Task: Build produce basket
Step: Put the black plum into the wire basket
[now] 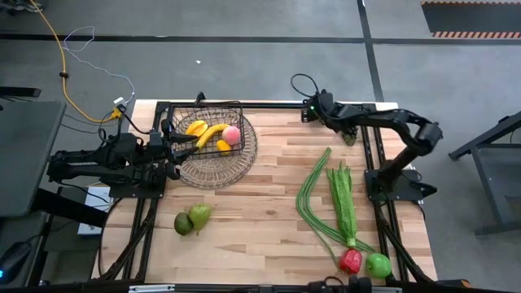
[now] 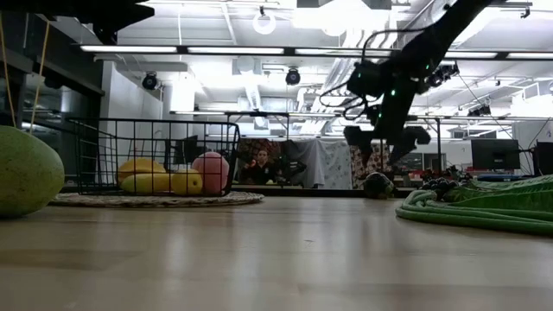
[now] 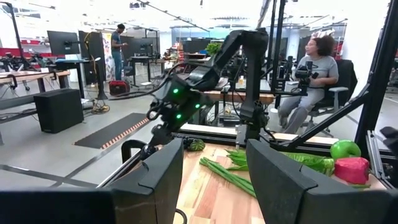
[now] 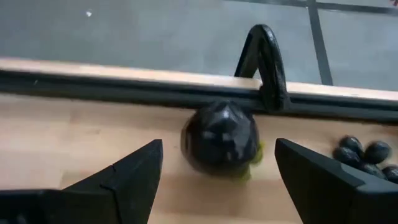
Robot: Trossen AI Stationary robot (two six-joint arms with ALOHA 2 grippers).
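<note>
From above I saw the basket (image 1: pixel 213 145) sitting on a woven mat (image 1: pixel 244 159) at the far left part of the worktop (image 1: pixel 260 212). Inside it lay a yellow banana (image 1: pixel 209 135), a pink peach (image 1: pixel 232 134) and orange fruit (image 1: pixel 195 127); the low view showed them side by side behind the wire wall. My left pincer (image 1: pixel 167 145) was high above the basket's left part, with its fingers (image 3: pixel 155 180) parted and nothing between them in the wrist view.

My right pincer (image 1: pixel 348 134) hung over the far edge of the worktop, right of centre. Its fingers (image 4: pixel 134 171) stood wide apart, and a dark round fruit (image 4: pixel 221 137) with a yellow-green patch lay on the wood between and just ahead of them, not gripped. A small cluster of dark grapes (image 4: pixel 367 155) lay near it, off to one side, close to the black frame rail (image 4: pixel 124 87).

A dark green avocado and a green pear lay together near the left front, well apart from the basket. On the right side the long green beans (image 1: pixel 313 203) curved toward the front, with the leafy greens (image 1: pixel 342 199) beside them. At their near end sat the red pepper (image 1: pixel 351 260) touching the green apple (image 1: pixel 378 264).

A person sat in the room beyond the worktop.
</note>
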